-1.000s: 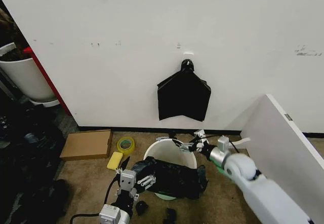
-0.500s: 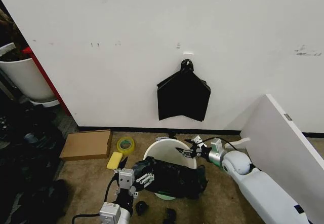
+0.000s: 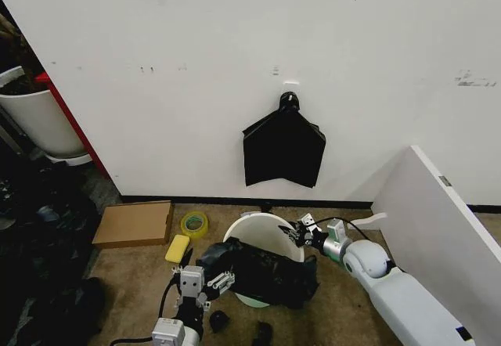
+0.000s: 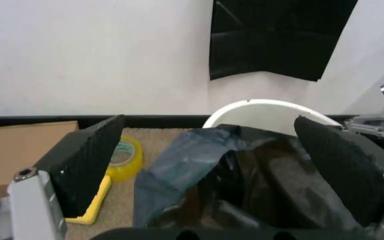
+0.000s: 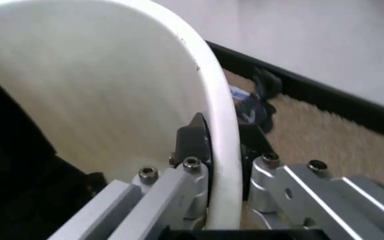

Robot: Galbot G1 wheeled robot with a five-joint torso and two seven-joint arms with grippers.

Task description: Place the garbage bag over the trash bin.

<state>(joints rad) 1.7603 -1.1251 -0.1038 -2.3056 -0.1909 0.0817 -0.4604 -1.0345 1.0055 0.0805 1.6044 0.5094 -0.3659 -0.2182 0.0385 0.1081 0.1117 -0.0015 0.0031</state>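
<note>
- On the carpet by the white wall, the round cream-white plastic trash bin (image 3: 262, 232) now tips slightly, its mouth more tilted than a second ago.
- The right gripper (image 3: 300, 232) has slid down onto the rolled rim, one finger inside and one outside, pinching it.
- The glossy black crinkled garbage bag (image 3: 262, 272) lies bunched against the bin's near side, across the near part of the mouth.
- The left gripper (image 3: 207, 281) stands spread at the bag, so the draping is, I judge, barely begun.
</note>
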